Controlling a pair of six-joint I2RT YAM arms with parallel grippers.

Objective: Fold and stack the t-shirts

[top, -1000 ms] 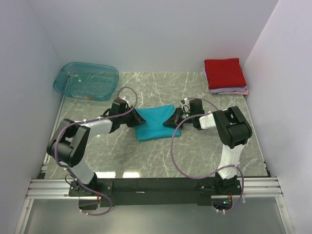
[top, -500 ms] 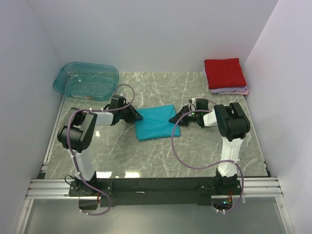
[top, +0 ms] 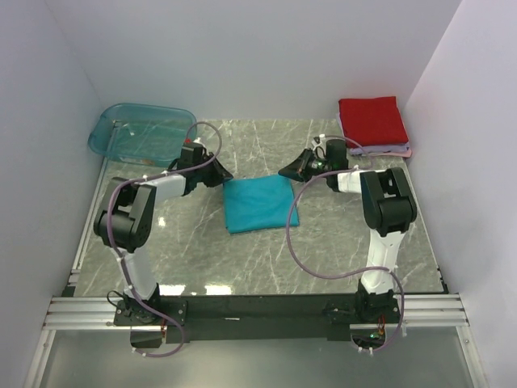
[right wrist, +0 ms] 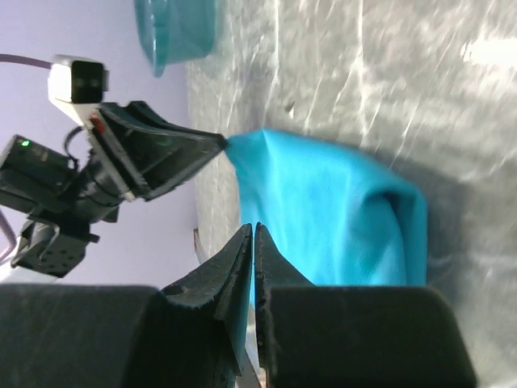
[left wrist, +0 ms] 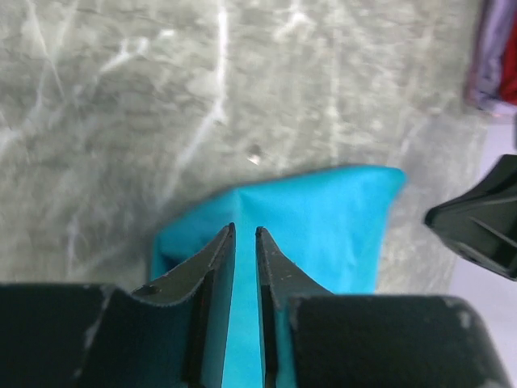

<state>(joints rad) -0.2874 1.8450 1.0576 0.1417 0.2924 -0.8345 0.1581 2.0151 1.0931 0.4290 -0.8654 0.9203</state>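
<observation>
In the far left corner of the grey marbled tabletop (top: 323,242) we see a see-through teal plastic tub (top: 143,133) with rounded corners.

Just right of the tub, the left gripper (top: 230,176) points to the right. Its black tips sit at the far left corner of the folded teal cloth t-shirt (top: 257,204). In its own wrist view (left wrist: 245,233) the jaws stand a narrow slit apart, and teal cloth shows through the gap. We cannot tell whether they pinch that corner or only hang over it.

The teal shirt lies flat as a rough square in the middle of the table. It sits between the two grippers and well apart from the stack on the right.

The right gripper (top: 282,172) points left, near the shirt's far right corner and on its far side. From above we see its tips overlap the edge of the cloth. Its wrist view (right wrist: 253,229) shows the jaws pressed almost together, with only a hairline between them and nothing held.

In the far right corner we find a folded red cloth t-shirt (top: 371,120). It lies on top of a pale lilac folded cloth t-shirt (top: 388,150), whose edge shows along the red one's near side.
</observation>
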